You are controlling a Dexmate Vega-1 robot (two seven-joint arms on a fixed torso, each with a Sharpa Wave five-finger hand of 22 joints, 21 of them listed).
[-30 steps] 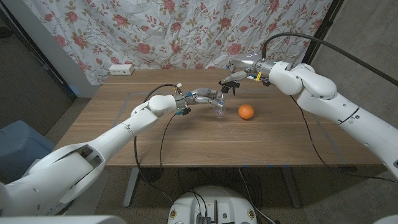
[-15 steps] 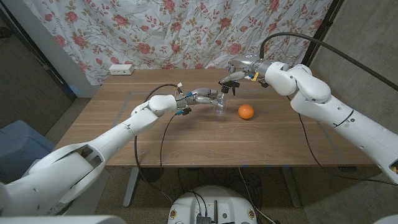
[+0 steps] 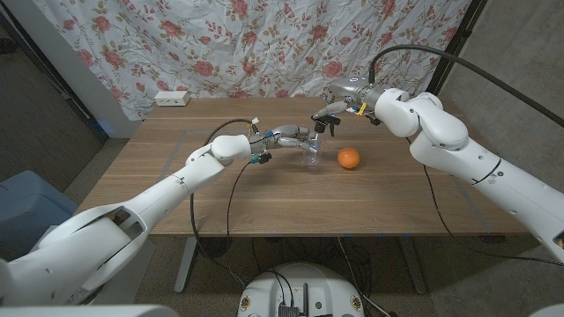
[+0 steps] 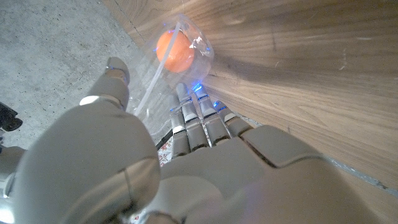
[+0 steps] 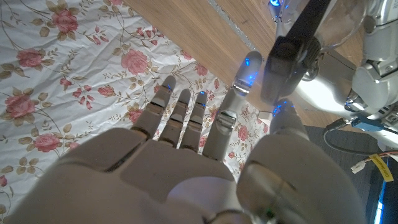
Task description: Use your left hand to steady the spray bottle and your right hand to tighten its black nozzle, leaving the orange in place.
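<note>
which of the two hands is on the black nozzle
The right hand: it pinches the black nozzle between thumb and a finger. The left hand instead holds the clear spray bottle lower down.

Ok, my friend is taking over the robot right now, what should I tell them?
Left hand holds the clear spray bottle upright near the table's middle.
Right hand pinches the black nozzle between its fingers.
The orange sits on the table just beside the bottle, untouched.
Done: both grips are set.
Left: twist the nozzle tight; how tight it is cannot be told. Then let go.
</note>
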